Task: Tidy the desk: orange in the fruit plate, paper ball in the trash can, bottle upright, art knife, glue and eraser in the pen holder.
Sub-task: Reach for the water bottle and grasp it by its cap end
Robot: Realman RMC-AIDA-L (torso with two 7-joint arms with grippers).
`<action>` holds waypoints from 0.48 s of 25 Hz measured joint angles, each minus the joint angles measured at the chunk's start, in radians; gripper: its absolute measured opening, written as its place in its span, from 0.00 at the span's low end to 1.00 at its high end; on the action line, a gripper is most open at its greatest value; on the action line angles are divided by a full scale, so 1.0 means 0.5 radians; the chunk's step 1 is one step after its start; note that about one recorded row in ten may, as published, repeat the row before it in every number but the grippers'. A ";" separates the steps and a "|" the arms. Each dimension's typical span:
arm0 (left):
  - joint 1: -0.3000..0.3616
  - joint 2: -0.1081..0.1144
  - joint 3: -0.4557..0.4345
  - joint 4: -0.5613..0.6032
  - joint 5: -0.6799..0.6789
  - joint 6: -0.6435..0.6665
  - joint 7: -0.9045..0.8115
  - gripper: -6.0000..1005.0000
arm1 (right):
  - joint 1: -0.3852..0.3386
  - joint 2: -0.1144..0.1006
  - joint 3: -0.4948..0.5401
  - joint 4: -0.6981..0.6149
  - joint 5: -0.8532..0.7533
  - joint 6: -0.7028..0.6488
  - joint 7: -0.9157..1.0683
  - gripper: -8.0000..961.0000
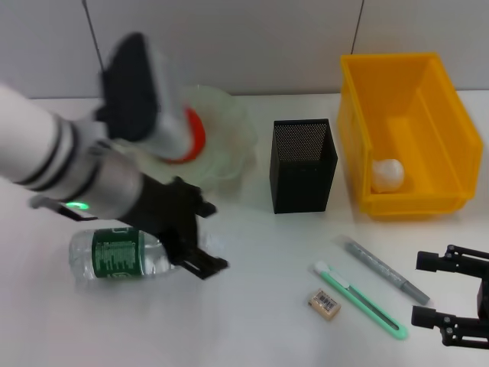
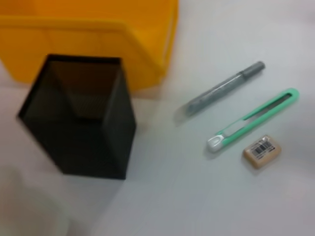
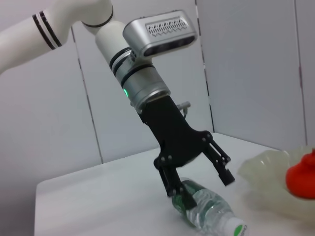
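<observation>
My left gripper (image 1: pixel 200 233) hangs spread wide over the clear plastic water bottle with the dark green label (image 1: pixel 122 254), which lies on its side near the left edge of the white desk (image 1: pixel 252 306). In the right wrist view, both fingers stand clear above the bottle's body, so nothing is clamped yet.

The bottle looks round, smooth and thin-walled, so I judge it will roll and slip under a careless squeeze and may dent if I pinch hard. I cannot tell how much water it holds, so I cannot tell its weight. I would take it across the labelled middle, where the paper gives some friction, then tip it up onto its base.

My right gripper (image 1: pixel 451 302) rests open near the desk's front right corner, holding nothing. The red-orange fruit (image 1: pixel 191 135) already sits in the pale green scalloped bowl (image 1: pixel 233 141), and a white paper ball (image 1: pixel 387 175) lies in the bright yellow plastic bin (image 1: pixel 428 84).
</observation>
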State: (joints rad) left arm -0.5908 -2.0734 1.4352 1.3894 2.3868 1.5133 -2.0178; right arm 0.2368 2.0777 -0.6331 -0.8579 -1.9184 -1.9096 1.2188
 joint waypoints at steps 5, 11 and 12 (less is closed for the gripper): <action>-0.123 -0.012 0.289 -0.132 0.145 -0.179 -0.123 0.83 | 0.002 -0.003 0.006 0.003 0.007 -0.007 -0.002 0.80; -0.205 -0.013 0.443 -0.268 0.262 -0.332 -0.212 0.83 | 0.018 -0.001 0.007 0.009 0.005 -0.015 0.001 0.80; -0.204 -0.013 0.449 -0.272 0.282 -0.353 -0.217 0.83 | 0.021 -0.001 0.008 0.019 0.005 -0.015 0.002 0.80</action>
State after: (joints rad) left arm -0.6930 -2.0800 1.6599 1.2536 2.5276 1.3370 -2.1265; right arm 0.2473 2.0774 -0.6293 -0.8485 -1.9158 -1.9173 1.2197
